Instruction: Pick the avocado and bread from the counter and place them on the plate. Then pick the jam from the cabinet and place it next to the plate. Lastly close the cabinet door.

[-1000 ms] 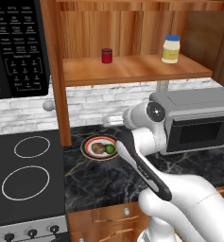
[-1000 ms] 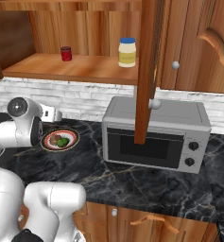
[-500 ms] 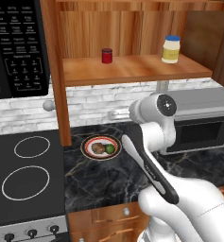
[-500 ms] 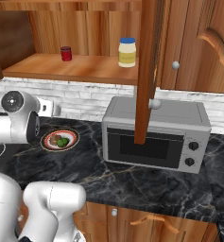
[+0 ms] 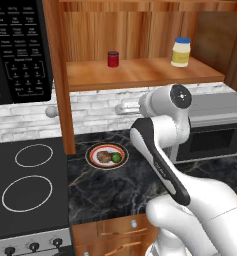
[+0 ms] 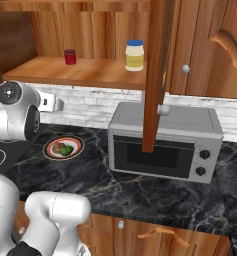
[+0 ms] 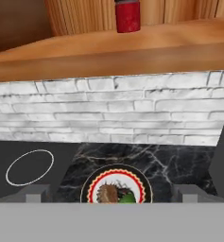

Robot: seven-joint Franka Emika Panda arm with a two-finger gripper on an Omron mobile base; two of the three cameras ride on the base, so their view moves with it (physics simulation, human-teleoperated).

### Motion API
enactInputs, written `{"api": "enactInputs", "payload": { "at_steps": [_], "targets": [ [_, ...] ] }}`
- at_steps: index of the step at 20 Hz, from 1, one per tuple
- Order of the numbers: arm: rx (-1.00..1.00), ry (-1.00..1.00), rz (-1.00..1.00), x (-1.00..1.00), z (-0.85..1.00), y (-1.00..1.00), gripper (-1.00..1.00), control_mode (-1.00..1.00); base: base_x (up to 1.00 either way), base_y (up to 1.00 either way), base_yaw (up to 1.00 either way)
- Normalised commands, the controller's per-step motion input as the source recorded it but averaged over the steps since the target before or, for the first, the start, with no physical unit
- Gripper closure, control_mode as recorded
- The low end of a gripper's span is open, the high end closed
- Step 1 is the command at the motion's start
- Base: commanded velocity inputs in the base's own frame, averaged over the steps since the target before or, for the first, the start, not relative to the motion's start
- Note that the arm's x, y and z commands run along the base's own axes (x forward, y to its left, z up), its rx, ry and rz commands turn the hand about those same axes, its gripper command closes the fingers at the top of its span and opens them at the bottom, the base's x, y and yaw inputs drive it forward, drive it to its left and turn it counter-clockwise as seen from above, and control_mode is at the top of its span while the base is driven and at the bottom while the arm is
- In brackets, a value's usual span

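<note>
We list avocado point(image 5: 117, 157) and bread point(image 5: 104, 156) on plate point(image 5: 107, 148) — jam point(image 5: 113, 58) shelved — end effector point(image 5: 123, 108) wide open, empty.

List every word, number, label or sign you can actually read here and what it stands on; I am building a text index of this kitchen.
No text can be read in these pictures.
Black microwave keypad: rows of pale button markings, too small and blurred to read.
Pale jar with the blue lid: no label can be made out.
Jam: plain dark red, no label shows.
Toaster oven: knobs only, no print can be made out.
Plate: a pattern, not lettering.
</note>
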Motion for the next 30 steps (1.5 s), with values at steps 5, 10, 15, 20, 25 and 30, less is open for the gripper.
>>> {"api": "enactInputs", "payload": {
  "at_steps": [5, 10, 15, 20, 25, 30],
  "targets": [
    [0.0, -0.1, 0.0, 0.07, 0.25, 0.0, -1.0, -1.0, 0.0, 0.0, 0.0],
    [-0.01, -0.1, 0.0, 0.12, 0.33, 0.0, -1.0, -1.0, 0.0, 0.0, 0.0],
    [0.0, -0.11, 0.0, 0.09, 0.42, -0.01, -1.0, -1.0, 0.0, 0.0, 0.0],
    [0.0, -0.07, 0.0, 0.1, 0.42, 0.0, -1.0, -1.0, 0.0, 0.0, 0.0],
    [0.0, -0.01, 0.0, 0.19, 0.27, -0.01, -1.0, -1.0, 0.0, 0.0, 0.0],
    [0.0, 0.0, 0.0, 0.31, 0.1, -0.03, -1.0, -1.0, 0.0, 0.0, 0.0]
  ]
}}
